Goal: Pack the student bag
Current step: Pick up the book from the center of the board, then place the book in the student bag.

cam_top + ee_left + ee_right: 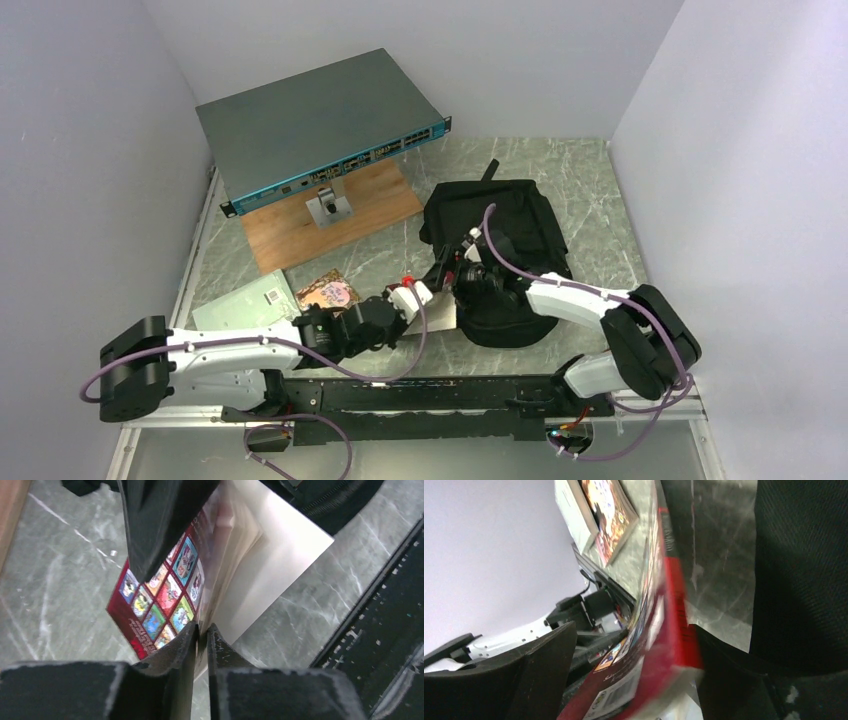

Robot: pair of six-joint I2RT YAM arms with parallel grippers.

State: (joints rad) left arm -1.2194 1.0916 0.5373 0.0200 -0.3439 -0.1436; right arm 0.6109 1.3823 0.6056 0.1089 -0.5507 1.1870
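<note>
Left gripper (202, 636): fingers pressed together on the near edge of a red book; the left wrist view shows only a thin slit between them with the cover pinched in it
Right gripper (634, 627): fingers spread wide, one on each side of the same book; the left finger stands clear of the cover; the right finger (724, 660) sits just beside the spine, and contact cannot be told
Red book (170, 597): red cover with a grid of small colourful pictures; held tilted on edge, pages fanned a little, a pale inner sheet showing on its right side; it spans the gap between the two grippers, at the near-left edge of the bag
Student bag (505, 235): black soft backpack lying flat on the table, right of centre; top loop pointing to the far side; its near part lies under the right wrist; black fabric fills the right side of the right wrist view
Table (590, 200): grey-green marble pattern
Network switch (315, 125): flat grey box with a blue front edge, far left, raised on a small stand over a wooden board (365, 215)
Colourful book (328, 292): flat on the table, just left of the left gripper
Pale book (245, 305): flat, touching the colourful book's left side, near left
</note>
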